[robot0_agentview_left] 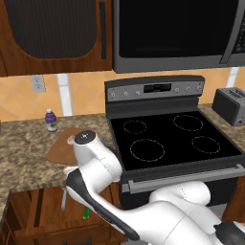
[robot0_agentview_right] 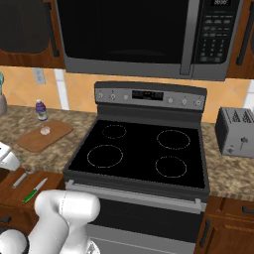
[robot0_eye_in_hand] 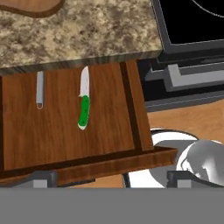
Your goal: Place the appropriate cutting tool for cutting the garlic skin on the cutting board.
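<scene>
speckled granite counter (robot0_agentview_right: 74, 144) holds cutting board (robot0_agentview_right: 43, 135) beside black stove (robot0_agentview_right: 144, 149).

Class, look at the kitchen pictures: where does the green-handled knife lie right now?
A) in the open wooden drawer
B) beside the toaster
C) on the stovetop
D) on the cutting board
A: the hand view shows the knife lying flat on the floor of the open drawer, beside a grey utensil, below the counter edge.

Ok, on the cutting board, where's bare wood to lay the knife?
On the cutting board, the garlic sits near the middle. The near end, toward the open drawer, is bare. The knife lies in the drawer beside a grey utensil.
</scene>
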